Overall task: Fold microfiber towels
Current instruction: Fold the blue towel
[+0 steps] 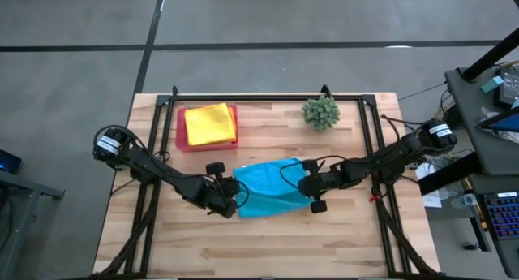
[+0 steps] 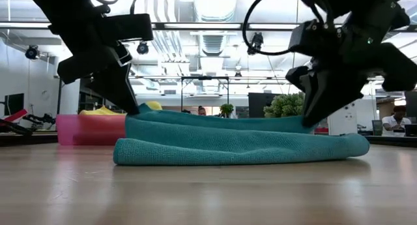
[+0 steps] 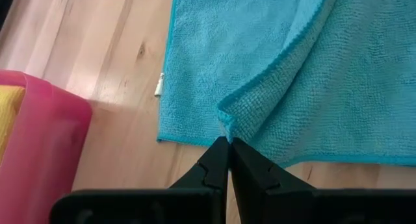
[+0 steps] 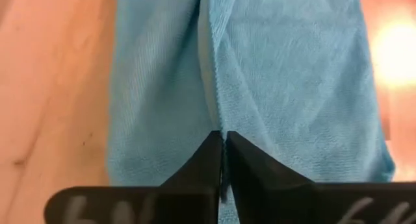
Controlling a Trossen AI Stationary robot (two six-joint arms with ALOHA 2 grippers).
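Blue towel (image 1: 263, 191) mid-table, half folded, both grippers at its ends. Low view: upper layer lifted slightly. Left gripper (image 3: 227, 145) pinches a corner; right gripper (image 4: 221, 138) clamps an edge. Thin holds; cloth may slip, skewing the fold.

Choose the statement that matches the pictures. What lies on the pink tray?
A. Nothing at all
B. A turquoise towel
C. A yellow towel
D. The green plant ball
C: in the high view a folded yellow towel rests on the pink tray, while the turquoise towel lies on the wooden table and the plant ball stands apart from the tray.
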